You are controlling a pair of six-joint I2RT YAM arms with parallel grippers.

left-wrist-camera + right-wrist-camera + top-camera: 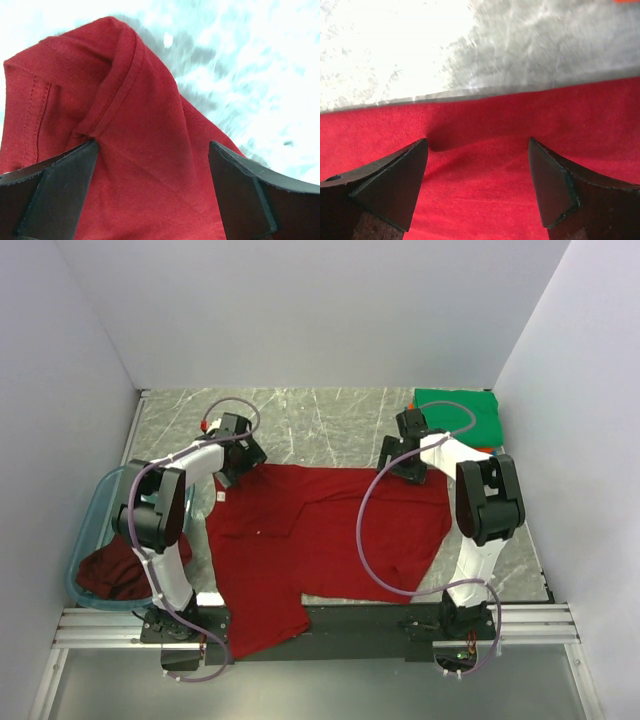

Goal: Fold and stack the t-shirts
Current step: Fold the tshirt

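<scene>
A bright red t-shirt (pixel 320 535) lies spread flat on the table, its lower left part hanging over the near edge. My left gripper (pixel 240 462) is open over the shirt's far left corner; in the left wrist view the hemmed cloth (pixel 125 125) bunches up between the jaws. My right gripper (pixel 408 465) is open over the shirt's far right edge, cloth (pixel 480 170) under the jaws. A green folded shirt (pixel 458 415) lies at the far right on an orange one (pixel 484 449). A maroon shirt (pixel 112 575) sits in the tub.
A translucent blue plastic tub (pixel 88 530) stands at the left, beside the left arm. White walls close in the table on three sides. A metal rail (pixel 320 625) runs along the near edge. Grey marbled table surface (pixel 320 425) shows beyond the shirt.
</scene>
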